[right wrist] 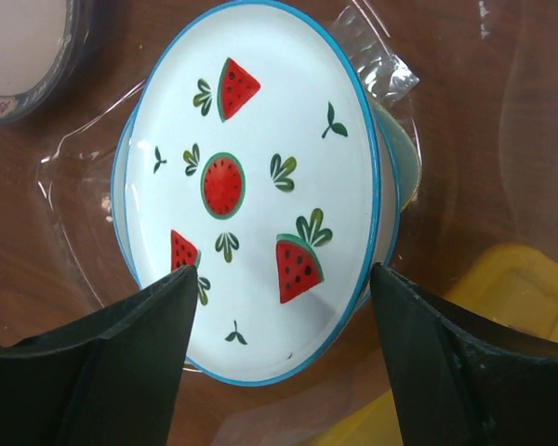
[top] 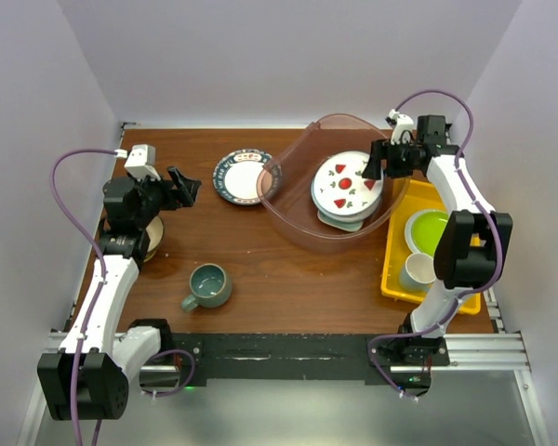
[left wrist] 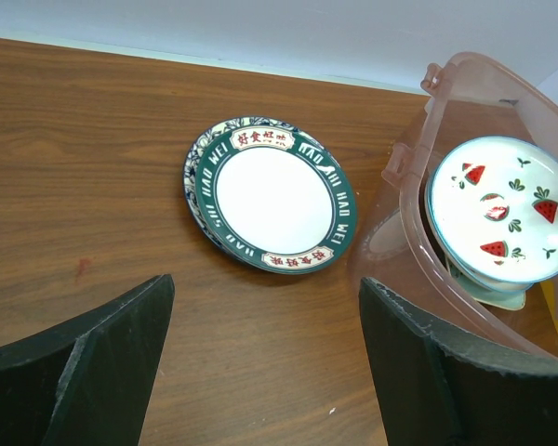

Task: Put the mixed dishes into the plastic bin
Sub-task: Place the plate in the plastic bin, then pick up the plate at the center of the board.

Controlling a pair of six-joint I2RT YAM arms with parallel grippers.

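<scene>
Top overhead, far; right wrist close, straight down; all share watermelon plate (top: 342,189)

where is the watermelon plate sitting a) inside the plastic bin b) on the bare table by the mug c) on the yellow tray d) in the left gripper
a: the watermelon plate lies within the walls of the plastic bin, below the open right gripper.
</scene>
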